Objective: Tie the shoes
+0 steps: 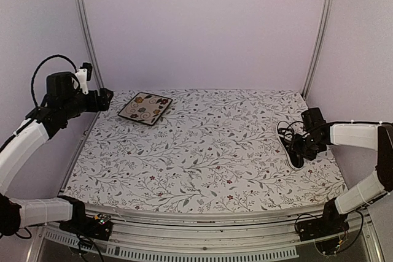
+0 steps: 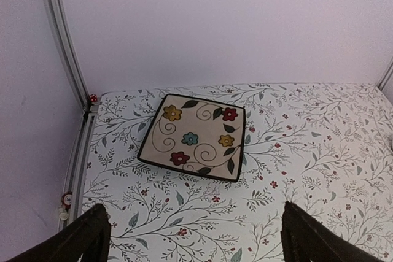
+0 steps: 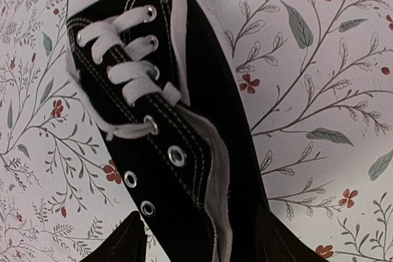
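The left arm (image 1: 24, 145) and right arm (image 1: 353, 134) are white tubular links between black joints; thin black cables (image 1: 55, 57) loop beside them; the bases (image 1: 92, 226) are black. The left hand (image 2: 195, 210) and right hand (image 3: 199, 213) have dark, matte, tapering fingers (image 2: 83, 240).

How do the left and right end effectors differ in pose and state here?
The left end effector is raised at the far-left corner, facing the plate; the right end effector is down at the sneaker by the right edge. The left's fingers have nothing between them; the right's fingers sit closer together, flanking the sneaker, grip unclear. Both have two dark fingers.
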### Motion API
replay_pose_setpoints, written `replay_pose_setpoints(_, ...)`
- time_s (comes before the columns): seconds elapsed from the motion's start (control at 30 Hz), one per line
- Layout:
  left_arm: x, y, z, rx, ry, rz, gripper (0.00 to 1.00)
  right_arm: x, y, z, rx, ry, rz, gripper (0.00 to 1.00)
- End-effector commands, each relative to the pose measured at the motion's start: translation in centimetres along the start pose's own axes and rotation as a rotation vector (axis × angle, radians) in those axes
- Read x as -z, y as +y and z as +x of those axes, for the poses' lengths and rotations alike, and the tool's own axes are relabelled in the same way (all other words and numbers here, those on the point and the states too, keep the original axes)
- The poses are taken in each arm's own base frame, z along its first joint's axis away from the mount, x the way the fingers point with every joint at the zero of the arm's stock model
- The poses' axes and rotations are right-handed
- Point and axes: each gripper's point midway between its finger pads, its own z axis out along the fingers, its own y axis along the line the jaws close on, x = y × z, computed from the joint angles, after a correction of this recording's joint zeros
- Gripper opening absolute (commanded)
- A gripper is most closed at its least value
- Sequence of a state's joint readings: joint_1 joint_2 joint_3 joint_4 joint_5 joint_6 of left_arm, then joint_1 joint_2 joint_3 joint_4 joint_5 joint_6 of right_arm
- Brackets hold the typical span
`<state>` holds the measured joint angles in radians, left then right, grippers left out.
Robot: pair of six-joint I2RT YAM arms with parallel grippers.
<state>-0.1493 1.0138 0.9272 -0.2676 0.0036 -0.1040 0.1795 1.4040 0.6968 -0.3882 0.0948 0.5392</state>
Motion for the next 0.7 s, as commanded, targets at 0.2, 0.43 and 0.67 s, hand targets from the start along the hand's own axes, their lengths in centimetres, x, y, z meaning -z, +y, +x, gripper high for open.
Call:
replay_pose_setpoints(0.2,-0.1,0.5,0.5,-0.018,0.011,-0.025,0.97,-2.4,1.6,-4.5,0.083,-0.002,-0.112,0.73)
replay_pose_setpoints(0.43,-0.2,0.5,0.6,-0.018,0.015,-0.020,0.97,-4.1,2.1,-4.1,0.129,0.038,-0.125,0.56)
replay_pose_setpoints(0.67,-0.5,0.5,0.9,-0.018,0.026,-0.021,0.97,-3.5,1.9,-4.0,0.157,0.013,-0.093,0.28)
